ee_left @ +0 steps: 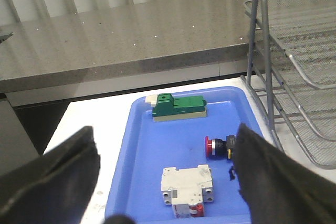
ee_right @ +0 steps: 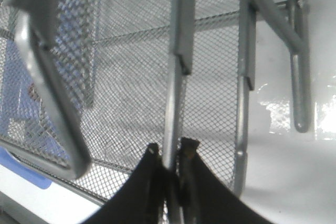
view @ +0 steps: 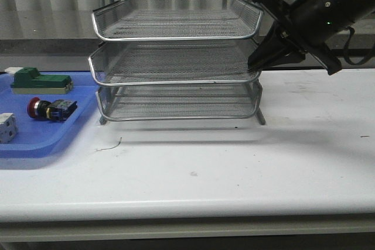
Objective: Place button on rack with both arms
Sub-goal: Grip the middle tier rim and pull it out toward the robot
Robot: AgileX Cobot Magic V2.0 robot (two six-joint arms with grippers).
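Note:
The button [view: 51, 108], with a red cap and a black body, lies on its side in the blue tray [view: 35, 144] left of the rack [view: 176, 81]. In the left wrist view the button [ee_left: 220, 146] lies just inside my right finger. My left gripper [ee_left: 165, 142] is open and empty above the tray; it is out of the front view. My right gripper [view: 253, 65] is shut on the chrome rim at the right end of the rack's middle tier. The right wrist view shows its fingertips [ee_right: 170, 151] pinching that rim [ee_right: 173, 103].
The blue tray [ee_left: 137, 129] also holds a green block [ee_left: 178, 107] and a white breaker [ee_left: 186, 187], seen in the front view as a green block [view: 41, 80] and a white cube [view: 6, 127]. The rack [ee_left: 294, 77] stands right beside the tray. A grey counter runs behind.

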